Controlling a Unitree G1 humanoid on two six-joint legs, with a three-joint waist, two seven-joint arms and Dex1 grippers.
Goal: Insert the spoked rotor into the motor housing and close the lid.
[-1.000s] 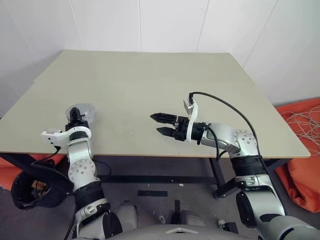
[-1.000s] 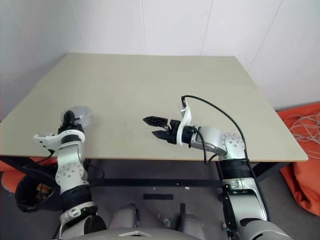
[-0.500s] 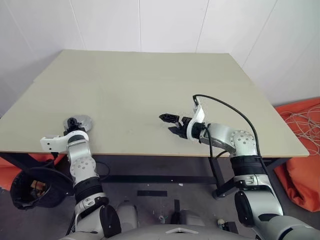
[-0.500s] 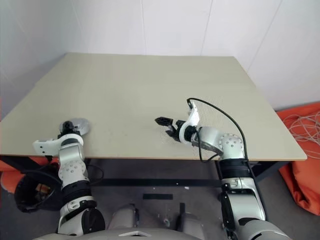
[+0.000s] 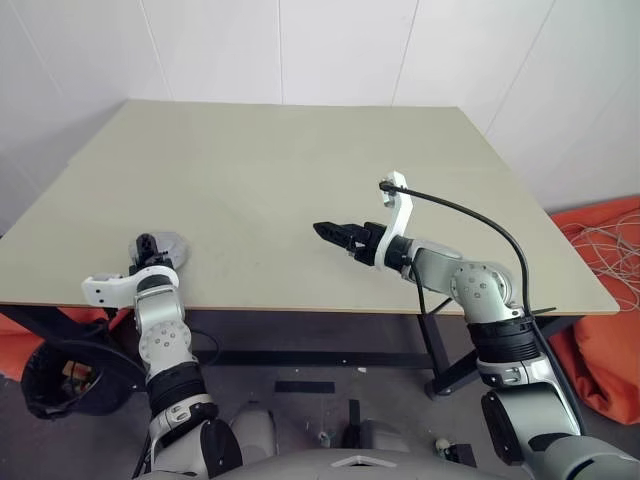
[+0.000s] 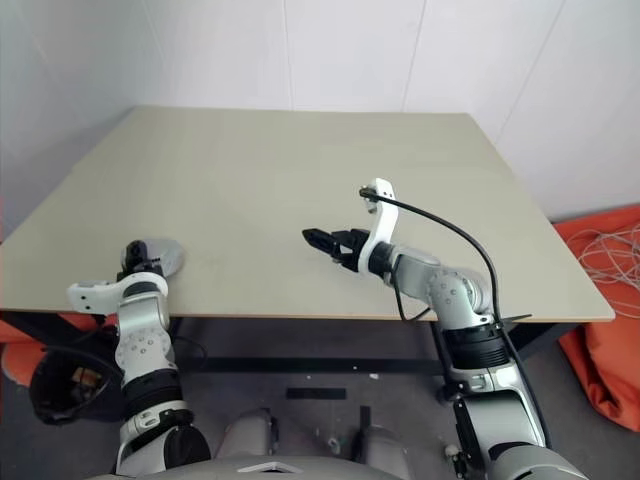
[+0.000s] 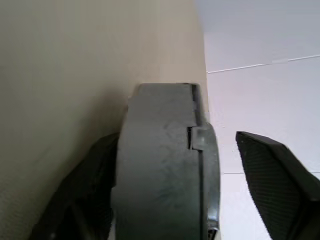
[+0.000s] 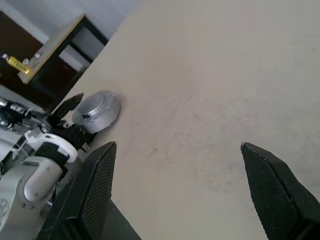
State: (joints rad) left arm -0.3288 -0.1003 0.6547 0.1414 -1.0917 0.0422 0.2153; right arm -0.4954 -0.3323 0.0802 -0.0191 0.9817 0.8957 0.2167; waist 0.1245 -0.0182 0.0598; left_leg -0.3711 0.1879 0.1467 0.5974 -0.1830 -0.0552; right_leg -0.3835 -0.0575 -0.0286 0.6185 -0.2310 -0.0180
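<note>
**Greys, beige and black around my hands**

The motor housing (image 8: 96, 111) is plain silver-grey metal with a dull sheen, its closed top the same grey. The table (image 5: 290, 170) under it is an even pale beige, with a black frame (image 5: 300, 357) beneath. My left gripper (image 5: 146, 243) and right gripper (image 5: 338, 234) have black fingers (image 8: 97, 190) with a fine dotted texture on the pads. A black cable (image 5: 470, 218) arcs over my silver-white right arm. The walls (image 5: 340, 50) are white; orange fabric (image 5: 610, 290) lies on the floor.
</note>
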